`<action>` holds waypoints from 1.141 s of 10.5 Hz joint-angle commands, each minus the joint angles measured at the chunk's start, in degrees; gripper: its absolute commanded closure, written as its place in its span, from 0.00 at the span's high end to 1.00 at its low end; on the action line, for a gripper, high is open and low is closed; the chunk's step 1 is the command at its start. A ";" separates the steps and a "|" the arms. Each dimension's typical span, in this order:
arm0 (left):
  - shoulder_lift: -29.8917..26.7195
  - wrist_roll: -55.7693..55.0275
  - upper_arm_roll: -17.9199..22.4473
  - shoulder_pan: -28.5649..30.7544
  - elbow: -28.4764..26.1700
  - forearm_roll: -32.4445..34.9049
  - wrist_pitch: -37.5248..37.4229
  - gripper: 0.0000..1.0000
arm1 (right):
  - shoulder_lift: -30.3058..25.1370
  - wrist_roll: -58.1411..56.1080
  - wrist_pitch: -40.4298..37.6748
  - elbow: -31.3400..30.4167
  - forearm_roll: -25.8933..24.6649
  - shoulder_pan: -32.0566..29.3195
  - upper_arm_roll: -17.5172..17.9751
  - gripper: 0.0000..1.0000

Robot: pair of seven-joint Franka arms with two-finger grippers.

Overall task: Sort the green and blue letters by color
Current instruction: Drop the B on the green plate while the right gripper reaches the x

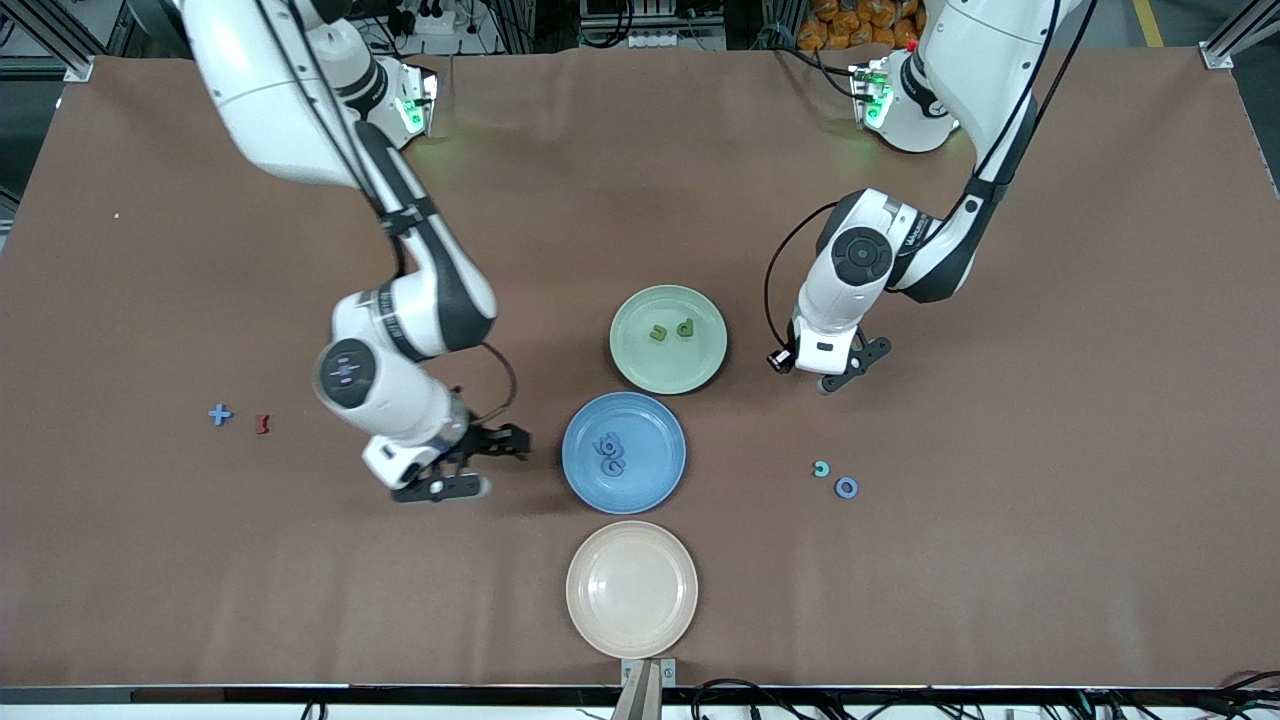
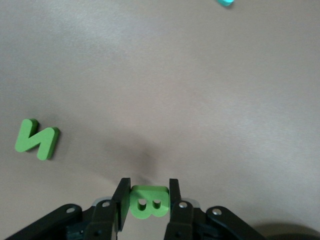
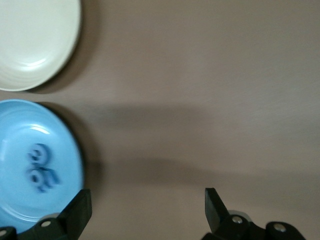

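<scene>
Right gripper [image 1: 478,466] beside blue plate [image 1: 575,470], fingers apart, nothing held. Left gripper [image 2: 146,200] fingers clamped on green B [image 2: 148,202], held low over desk [image 1: 1000,560]; green plate [image 1: 630,365] judged near, toward right arm's end.

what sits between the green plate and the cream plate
The blue plate with blue letters in it lies between the green plate and the cream plate, as the front view shows.
</scene>
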 commanded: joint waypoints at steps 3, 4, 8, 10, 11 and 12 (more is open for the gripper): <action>-4.67 -3.43 -0.41 -3.03 1.96 1.90 -1.31 0.00 | -8.10 -24.29 -1.33 -10.67 -0.32 -6.49 -6.02 1.00; -4.68 -5.61 -1.81 -2.95 3.53 1.81 -1.31 0.00 | -8.37 -28.78 -2.55 -11.12 -0.32 -9.03 -6.12 1.00; -5.12 -11.33 -6.20 -3.13 7.66 1.90 -1.31 0.00 | -10.39 -43.65 -8.87 -11.39 -4.61 -17.30 -7.34 1.00; -5.12 -12.22 -7.18 -5.40 7.94 1.99 -1.40 0.00 | -11.96 -49.54 -11.34 -13.31 -6.12 -20.73 -7.35 1.00; -5.12 -12.23 -7.18 -6.54 8.46 1.99 -1.31 0.00 | -12.67 -52.53 -11.26 -14.80 -6.47 -22.57 -7.44 1.00; -4.86 -12.31 -7.27 -7.42 9.25 1.99 -1.40 0.00 | -13.11 -54.73 -11.18 -15.68 -7.78 -24.50 -7.44 1.00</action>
